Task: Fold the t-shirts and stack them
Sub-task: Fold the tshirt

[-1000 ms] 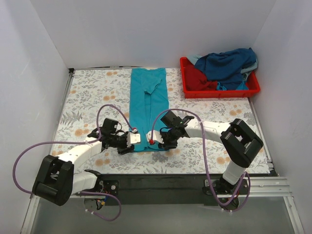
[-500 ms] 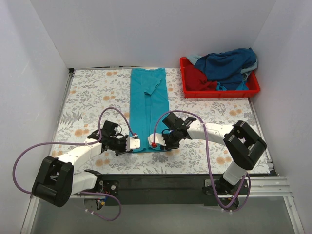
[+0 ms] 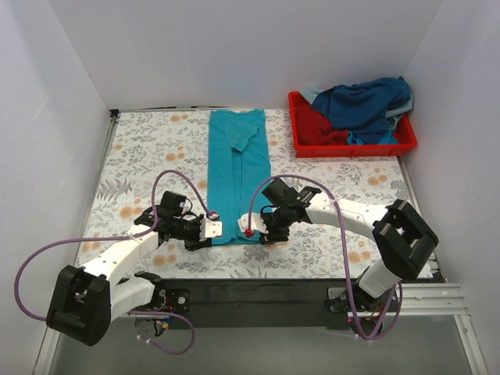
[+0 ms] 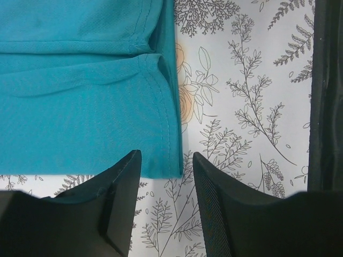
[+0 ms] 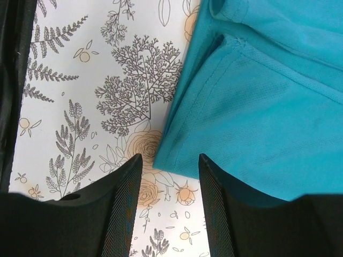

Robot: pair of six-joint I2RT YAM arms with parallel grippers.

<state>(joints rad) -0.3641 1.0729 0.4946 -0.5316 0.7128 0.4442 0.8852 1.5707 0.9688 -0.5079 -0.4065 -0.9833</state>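
Note:
A teal-turquoise t-shirt [image 3: 238,172] lies folded into a long narrow strip down the middle of the floral table. My left gripper [image 3: 209,230] is open at the near left corner of its hem. In the left wrist view the shirt [image 4: 80,107] has that corner between the fingertips of the gripper [image 4: 166,160]. My right gripper [image 3: 251,231] is open at the near right corner. In the right wrist view the gripper [image 5: 170,160] straddles the corner of the shirt [image 5: 268,107]. Neither gripper holds cloth. A navy shirt [image 3: 367,101] and a red shirt [image 3: 316,129] lie heaped in the tray.
The red plastic tray [image 3: 351,148] stands at the back right corner. White walls close the table on three sides. The table's black front edge runs just on the near side of both grippers [image 4: 324,107] [image 5: 10,80].
Both grippers have shifted slightly at the near hem, the left a little leftward and nearer, the right a little nearer. The shirt has not moved.

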